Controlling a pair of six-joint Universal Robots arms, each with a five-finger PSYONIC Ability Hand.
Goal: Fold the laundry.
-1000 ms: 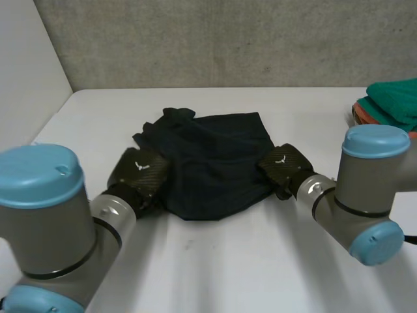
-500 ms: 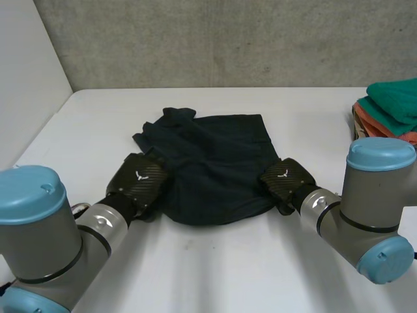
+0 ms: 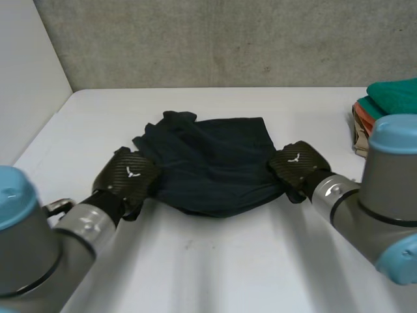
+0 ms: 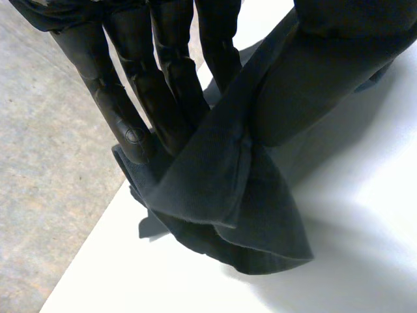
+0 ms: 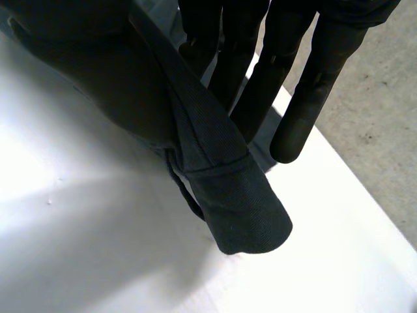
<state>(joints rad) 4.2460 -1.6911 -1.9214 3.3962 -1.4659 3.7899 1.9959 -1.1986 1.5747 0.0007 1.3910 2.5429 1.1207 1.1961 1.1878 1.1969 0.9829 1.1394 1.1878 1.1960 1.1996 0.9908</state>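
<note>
Cloth: a dark garment [image 3: 215, 163] lies rumpled mid-surface, its far left part bunched and its near edge raised at both near corners.
Left hand: the left hand [image 3: 127, 176] is at the near left corner. In its wrist view straight fingers [image 4: 130, 124] pinch the hem [image 4: 221, 189] against the thumb side, and a doubled flap hangs below the fingertips.
Right hand: the right hand [image 3: 296, 166] is at the near right corner. Its fingers [image 5: 306, 111] clamp a rolled bit of hem [image 5: 228, 189] that pokes out past them.
Step, as I judge it: the near edge is up, ready to be lifted whole off the table, to shake out and spread the garment.
Doing it well: raise both corners level and keep the hands apart, so the near edge is taut between them. Carry it high enough that the whole garment clears the table, and lay it out flat before letting go.
Watch for: the grips are shallow and sit on bunched cloth, so a quick pull may slip a corner free. The bunched far left part will likely stay rumpled unless it is shaken out.
Surface: white and bare [image 3: 215, 261] in front of the cloth.
Stack: folded cloths [image 3: 394, 98] sit at the right side, well apart from the work.
</note>
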